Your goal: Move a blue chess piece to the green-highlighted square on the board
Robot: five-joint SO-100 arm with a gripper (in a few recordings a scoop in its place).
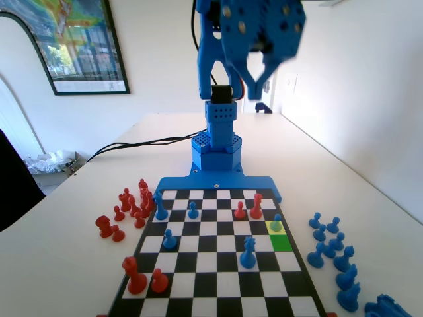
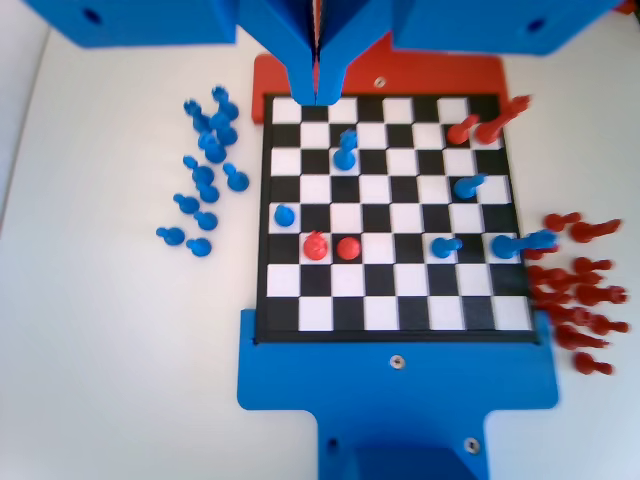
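The gripper (image 1: 260, 82) hung high above the board (image 1: 218, 294), apparently closed and empty, judging from the blurred wrist view. The blue pawn (image 1: 275, 223) stood on the yellow square, clear of the green square (image 1: 281, 242) beside it, its target.

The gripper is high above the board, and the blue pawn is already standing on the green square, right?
Not quite. In the fixed view the gripper does hang high above the board, but the blue pawn stands on the yellow square; the green square just in front of it has no piece on it.
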